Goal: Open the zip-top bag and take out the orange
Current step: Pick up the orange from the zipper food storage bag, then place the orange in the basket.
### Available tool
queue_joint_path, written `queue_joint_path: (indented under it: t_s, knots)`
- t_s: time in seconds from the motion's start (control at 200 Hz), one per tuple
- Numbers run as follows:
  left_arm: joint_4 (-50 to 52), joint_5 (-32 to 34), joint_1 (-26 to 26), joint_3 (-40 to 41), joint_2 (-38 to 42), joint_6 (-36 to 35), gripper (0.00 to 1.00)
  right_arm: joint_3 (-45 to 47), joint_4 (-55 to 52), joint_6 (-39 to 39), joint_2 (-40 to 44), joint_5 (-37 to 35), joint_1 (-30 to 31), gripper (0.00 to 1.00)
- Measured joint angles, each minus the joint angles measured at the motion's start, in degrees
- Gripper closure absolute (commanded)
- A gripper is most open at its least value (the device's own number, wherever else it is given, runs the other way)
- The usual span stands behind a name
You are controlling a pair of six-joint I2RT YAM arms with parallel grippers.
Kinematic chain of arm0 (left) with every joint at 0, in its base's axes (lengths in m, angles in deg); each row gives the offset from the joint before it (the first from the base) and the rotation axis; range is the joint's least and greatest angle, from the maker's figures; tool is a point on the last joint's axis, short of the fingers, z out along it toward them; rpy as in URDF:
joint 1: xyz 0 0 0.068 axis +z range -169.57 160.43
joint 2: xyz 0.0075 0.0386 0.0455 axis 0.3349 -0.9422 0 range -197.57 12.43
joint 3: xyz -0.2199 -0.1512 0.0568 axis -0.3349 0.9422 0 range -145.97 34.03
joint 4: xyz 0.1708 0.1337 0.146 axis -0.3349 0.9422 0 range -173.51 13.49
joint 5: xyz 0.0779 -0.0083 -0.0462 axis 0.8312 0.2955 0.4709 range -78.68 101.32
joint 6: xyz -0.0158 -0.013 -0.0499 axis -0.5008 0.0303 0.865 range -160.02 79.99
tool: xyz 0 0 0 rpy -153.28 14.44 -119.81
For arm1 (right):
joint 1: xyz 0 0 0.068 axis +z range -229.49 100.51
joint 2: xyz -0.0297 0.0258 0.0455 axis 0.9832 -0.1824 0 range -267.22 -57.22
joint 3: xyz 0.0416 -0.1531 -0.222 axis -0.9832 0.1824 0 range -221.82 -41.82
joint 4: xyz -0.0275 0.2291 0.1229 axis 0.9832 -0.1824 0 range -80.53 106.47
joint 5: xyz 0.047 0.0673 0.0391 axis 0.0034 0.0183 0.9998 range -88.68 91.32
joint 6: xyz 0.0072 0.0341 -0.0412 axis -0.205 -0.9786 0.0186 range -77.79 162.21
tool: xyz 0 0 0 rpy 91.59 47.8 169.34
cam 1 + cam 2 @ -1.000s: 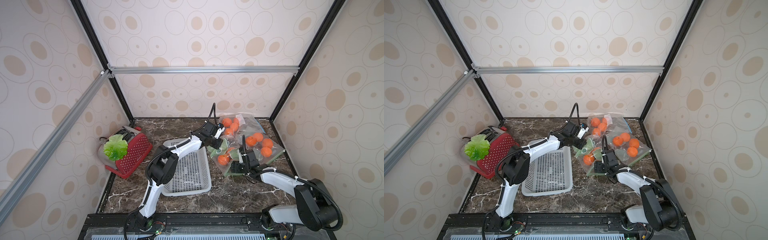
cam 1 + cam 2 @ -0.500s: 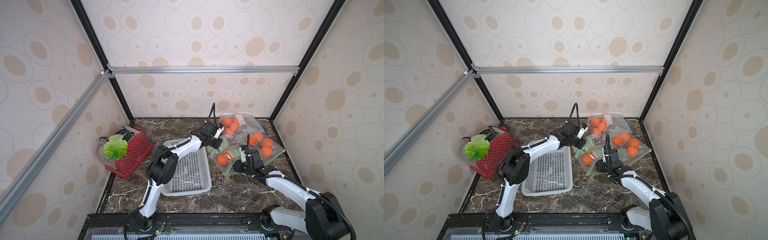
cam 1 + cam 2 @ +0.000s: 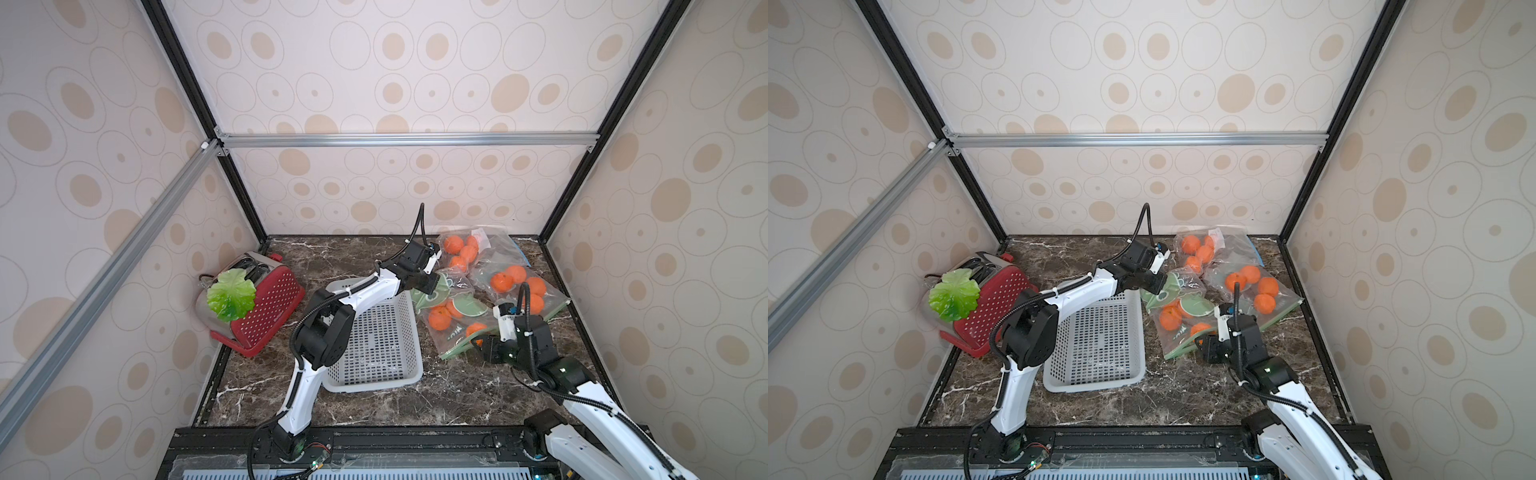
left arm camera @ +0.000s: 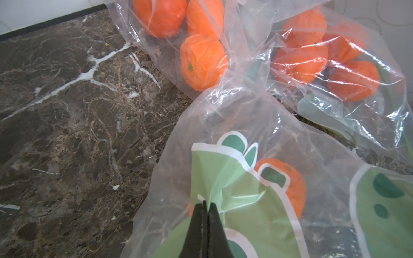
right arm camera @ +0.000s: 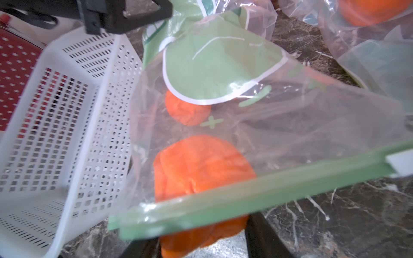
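- The zip-top bag (image 5: 290, 125), clear with green print, lies on the marble table (image 3: 457, 399) just beside the white basket (image 3: 374, 384), with its green zip strip (image 5: 245, 196) toward the right arm
- The left gripper (image 4: 204, 204) pinches the bag's far end, jaws together with plastic between them
- The right gripper (image 5: 202, 232) is at the bag's mouth, one finger pressed against each side of the orange (image 5: 194, 172), which sits partly under the zip strip
- A second orange (image 5: 187, 111) lies deeper inside
- Another bag (image 3: 519, 286) of oranges lies behind, touching the first

Claw (image 5: 199, 236) grips orange (image 5: 185, 245) at zip-top bag (image 5: 290, 125) mouth.
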Motion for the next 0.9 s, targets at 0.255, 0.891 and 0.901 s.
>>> queue_joint_path:
  t_s: [0.255, 0.891, 0.901]
  knots:
    - [-0.09, -0.31, 0.00, 0.00, 0.00, 0.24, 1.00, -4.11, -9.51, -1.86, 9.25, 4.74, 0.00, 0.46]
    - [-2.99, -3.39, 0.37, 0.42, 0.00, 2.45, 1.00, -11.41, 24.52, -0.83, -27.21, 16.46, 23.89, 0.47]
    - [-3.10, -3.41, 0.37, 0.46, 0.00, 2.45, 1.00, -11.74, 25.16, -0.72, -27.98, 16.31, 24.04, 0.47]
